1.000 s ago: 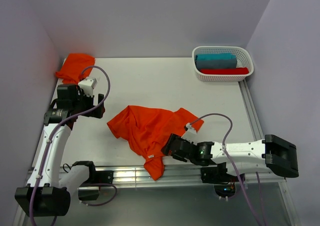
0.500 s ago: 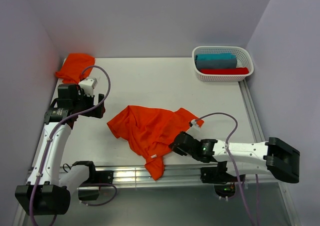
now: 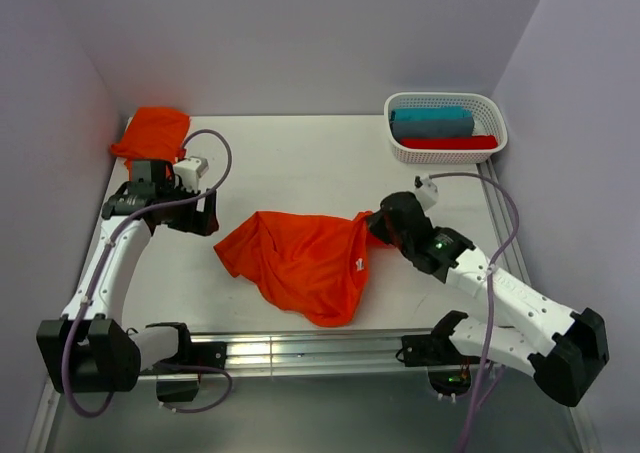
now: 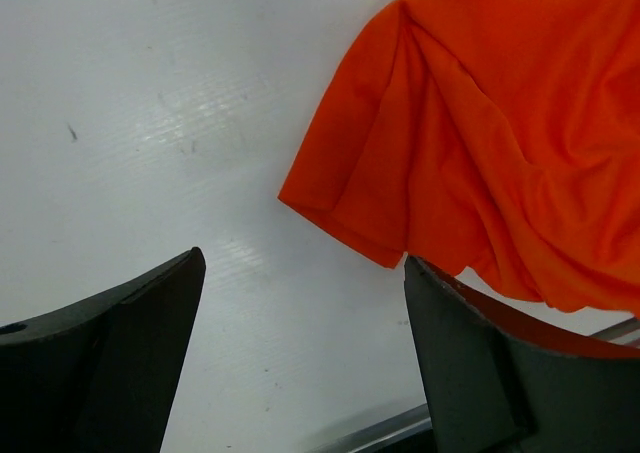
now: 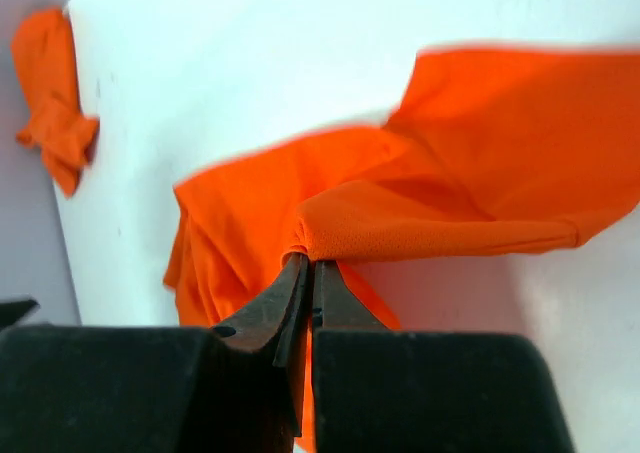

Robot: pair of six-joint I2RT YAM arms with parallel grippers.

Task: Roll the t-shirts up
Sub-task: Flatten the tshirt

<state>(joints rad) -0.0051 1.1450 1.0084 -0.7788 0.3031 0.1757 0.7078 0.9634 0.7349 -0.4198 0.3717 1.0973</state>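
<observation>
One orange t-shirt lies crumpled in the middle of the table. My right gripper is shut on a bunched fold at its right side, lifting it off the table; in the right wrist view the gripper pinches the fabric between closed jaws. My left gripper hovers open just left of the shirt. In the left wrist view the gripper holds nothing and the shirt's left corner lies just ahead of its fingers. A second orange t-shirt sits bunched in the far left corner, and the right wrist view also shows this t-shirt.
A white basket at the far right holds a teal cloth and a red cloth. Walls close in the left, back and right. A metal rail runs along the near edge.
My right gripper shut on the shirt's near edge and carried it up and away to the right, drawing the lower flap off the rail. My left gripper shifted right toward the shirt.
</observation>
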